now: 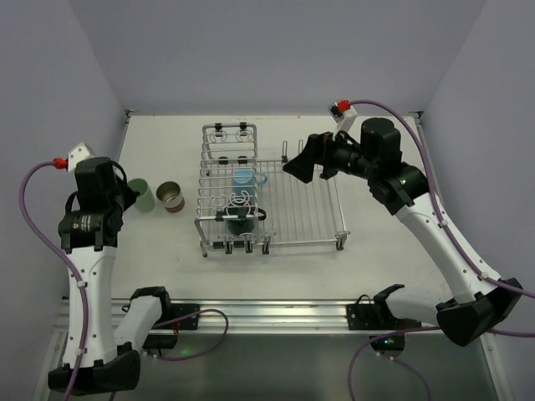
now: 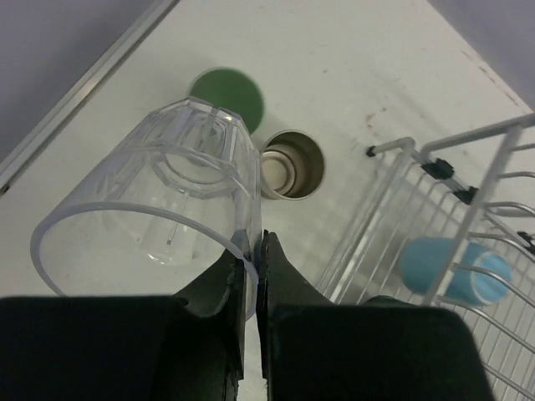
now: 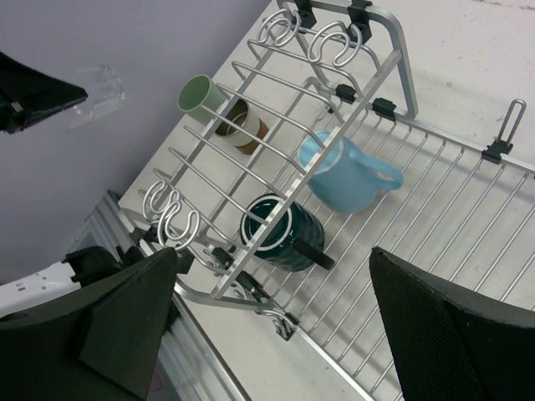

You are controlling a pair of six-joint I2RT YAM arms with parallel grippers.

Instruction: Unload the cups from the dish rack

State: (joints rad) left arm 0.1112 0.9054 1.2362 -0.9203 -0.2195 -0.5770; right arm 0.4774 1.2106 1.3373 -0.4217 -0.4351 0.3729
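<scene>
Top view is lit brightly and evenly by diffuse light. Only faint, soft shadows are cast on the table (image 1: 393, 267) under the dish rack (image 1: 301, 219), and everything is kept sharp. In the left wrist view, the left gripper (image 2: 256, 251) is rendered near-black and soft, and the table is almost blown out. Highlights are seen on the clear glass (image 2: 159, 192) rim, and the pale green cup (image 2: 227, 93) is blurred. In the right wrist view, the right gripper (image 3: 274, 259) is dark and defocused, and glints are caught on the rack wires.

pale green cup (image 2: 227, 94): blurred, partly behind the clear glass (image 2: 159, 196)
dish rack (image 2: 473, 213): cut off at right edge
light-blue mug (image 2: 451, 269): handle hidden
</scene>
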